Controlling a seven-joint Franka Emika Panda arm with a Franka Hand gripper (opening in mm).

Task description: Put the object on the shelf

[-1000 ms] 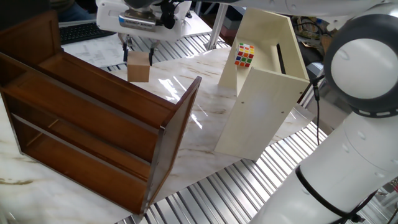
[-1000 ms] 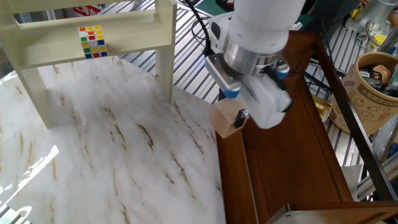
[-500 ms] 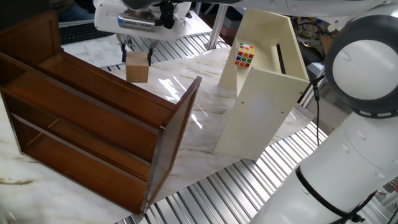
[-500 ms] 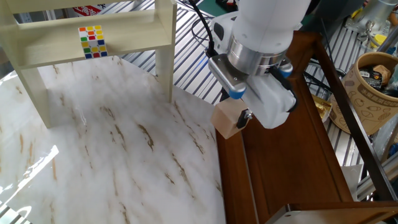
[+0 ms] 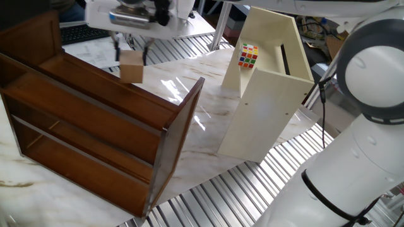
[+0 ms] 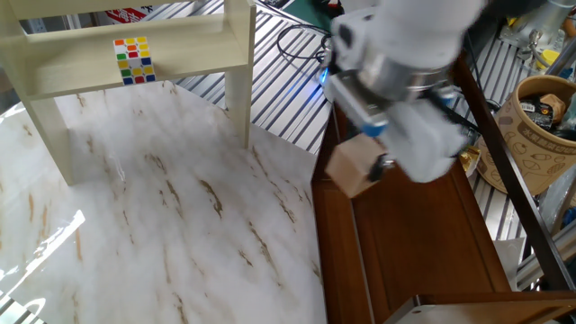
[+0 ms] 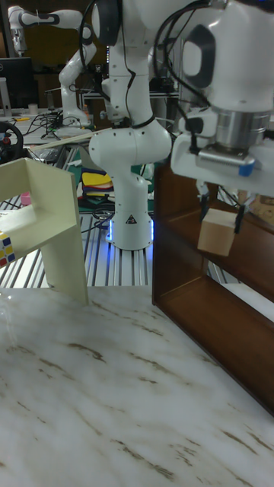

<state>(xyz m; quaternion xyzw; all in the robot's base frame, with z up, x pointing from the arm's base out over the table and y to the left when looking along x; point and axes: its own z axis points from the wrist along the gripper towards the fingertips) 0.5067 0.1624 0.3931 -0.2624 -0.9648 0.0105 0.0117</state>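
The block [image 7: 218, 231] is pinched between the fingers of the gripper [image 7: 221, 206] and held in the air over the shelf [image 5: 95, 132].

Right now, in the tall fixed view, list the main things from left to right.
Rubik's cube → cream-white cabinet → white robot base → wooden block held in the pincer, in front of the dark brown shelf.
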